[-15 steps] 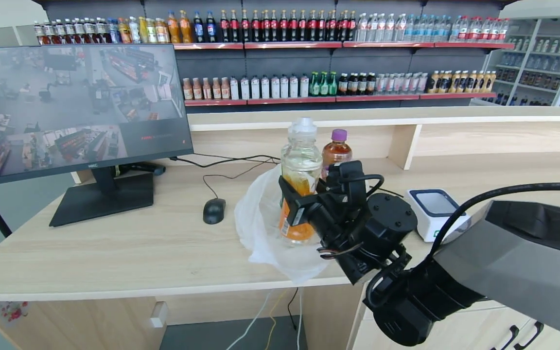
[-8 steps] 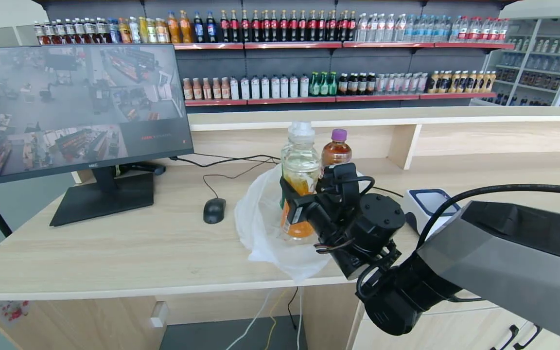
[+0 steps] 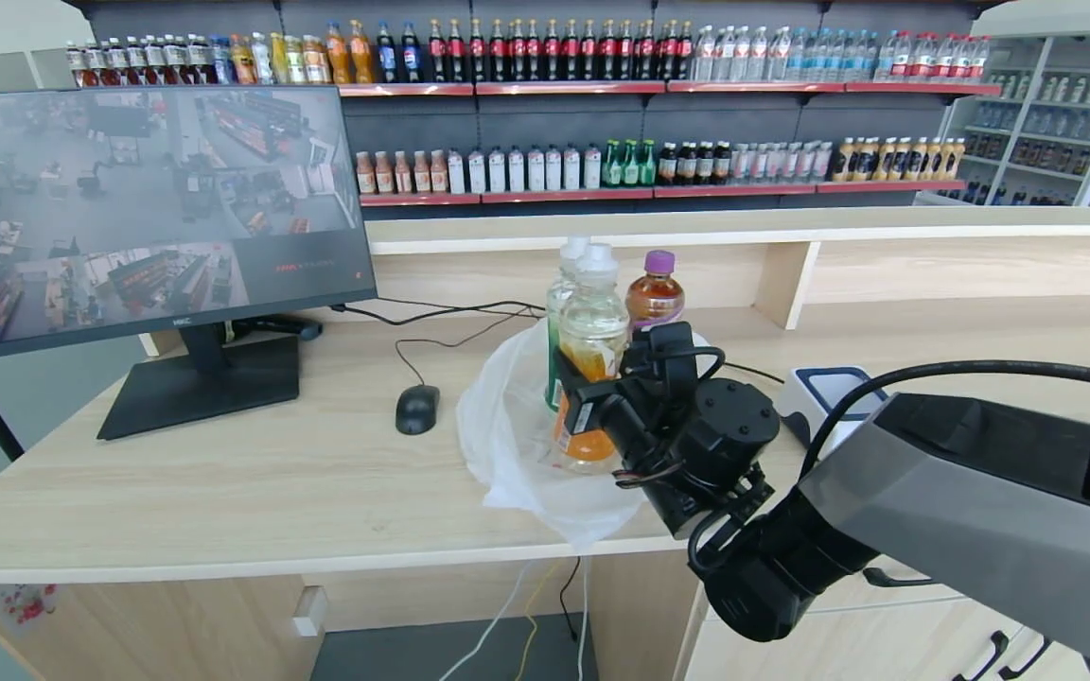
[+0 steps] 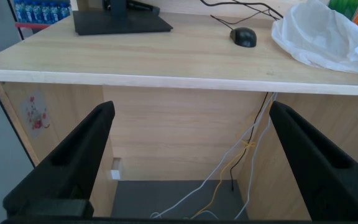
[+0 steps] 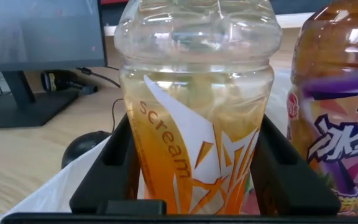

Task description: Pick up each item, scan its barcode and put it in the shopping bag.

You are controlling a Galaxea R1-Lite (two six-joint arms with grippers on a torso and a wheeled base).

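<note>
Three bottles stand at one thin white plastic shopping bag [image 3: 507, 440] on the wooden counter [image 3: 271, 482]. The right gripper [image 3: 590, 383] is clenched around the clear orange-labelled plastic bottle [image 3: 592, 317], upright at the bag's mouth. Just behind are one green-labelled clear bottle [image 3: 555, 317] and one purple-capped brown bottle [image 3: 655, 293]. One white scanner box [image 3: 815, 392] sits nearby. The left gripper [image 4: 191, 168] hangs spread, empty, below the counter edge.

Bright, even light — soft shadow under counter [image 3: 223, 492]; wide-angle bowing at edges.
</note>
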